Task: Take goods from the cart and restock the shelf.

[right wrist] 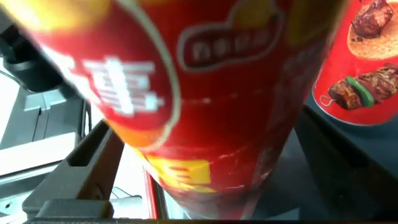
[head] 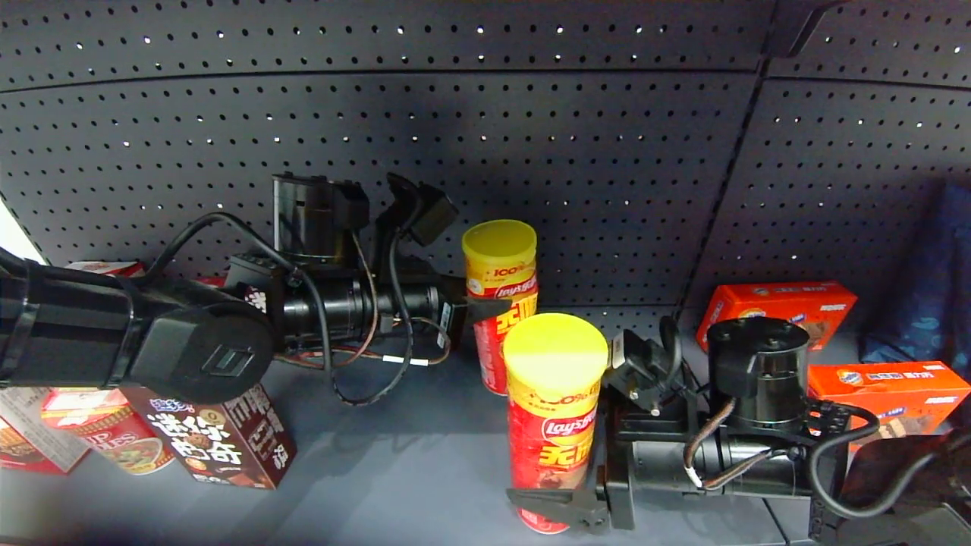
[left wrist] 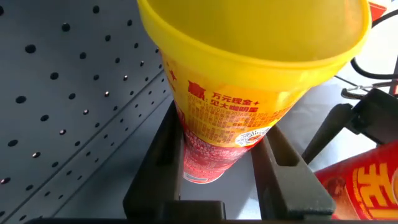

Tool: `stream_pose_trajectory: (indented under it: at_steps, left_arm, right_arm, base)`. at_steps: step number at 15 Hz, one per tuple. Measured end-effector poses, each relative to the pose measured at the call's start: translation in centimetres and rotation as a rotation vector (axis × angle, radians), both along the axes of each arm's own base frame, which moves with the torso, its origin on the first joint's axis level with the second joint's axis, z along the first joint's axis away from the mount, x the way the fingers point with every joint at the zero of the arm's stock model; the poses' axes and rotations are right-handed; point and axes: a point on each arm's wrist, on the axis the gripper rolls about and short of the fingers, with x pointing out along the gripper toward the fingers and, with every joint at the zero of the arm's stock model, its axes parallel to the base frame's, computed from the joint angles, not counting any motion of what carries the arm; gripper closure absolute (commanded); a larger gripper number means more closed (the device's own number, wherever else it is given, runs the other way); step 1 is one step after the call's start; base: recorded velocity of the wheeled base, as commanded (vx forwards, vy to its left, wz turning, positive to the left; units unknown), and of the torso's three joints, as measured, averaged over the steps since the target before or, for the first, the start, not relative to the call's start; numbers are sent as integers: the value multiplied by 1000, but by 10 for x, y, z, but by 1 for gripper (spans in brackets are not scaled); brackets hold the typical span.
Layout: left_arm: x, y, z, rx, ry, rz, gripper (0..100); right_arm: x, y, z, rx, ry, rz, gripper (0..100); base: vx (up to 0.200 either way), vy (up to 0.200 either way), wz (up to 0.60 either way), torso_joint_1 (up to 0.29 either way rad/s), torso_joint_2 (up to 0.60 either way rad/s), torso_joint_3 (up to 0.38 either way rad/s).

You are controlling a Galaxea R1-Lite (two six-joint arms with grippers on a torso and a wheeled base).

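Two red chip cans with yellow lids stand upright on the grey shelf [head: 394,470]. The rear can [head: 501,303] is close to the pegboard, and my left gripper [head: 497,307] comes in from the left, shut on its middle. In the left wrist view the same can [left wrist: 217,112] sits between the two black fingers [left wrist: 283,171], which press its sides. The front can [head: 554,409] stands nearer the shelf edge. My right gripper [head: 561,497] is open around it low down from the right. The right wrist view has that can [right wrist: 211,106] between its fingers [right wrist: 93,171].
A dark brown box [head: 220,444] and cup noodles [head: 106,447] sit at the left front of the shelf. Two orange boxes [head: 774,303] [head: 887,387] and a blue bag [head: 929,288] lie at the right. The pegboard wall [head: 531,136] is right behind the rear can.
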Motion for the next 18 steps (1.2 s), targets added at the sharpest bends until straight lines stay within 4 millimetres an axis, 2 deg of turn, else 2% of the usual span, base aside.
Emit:
stream_pose_trajectory:
  at_steps: [4,14,18]
  left_arm:
    - [2,-1,-1,0,1,0,100]
    - [9,-9,0,-1,-10,-2,100]
    - [15,-13,-4,21,21,6,100]
  right_arm:
    - [-8,-10,-2,-13,14,-11,0]
    - [-27,-60,3,-10,18,-119,0]
    - [-30,-68,7,-1,6,-141,0]
  base:
    - [0,0,0,0,0,0]
    - [0,0,0,0,0,0]
    - [0,0,0,0,0,0]
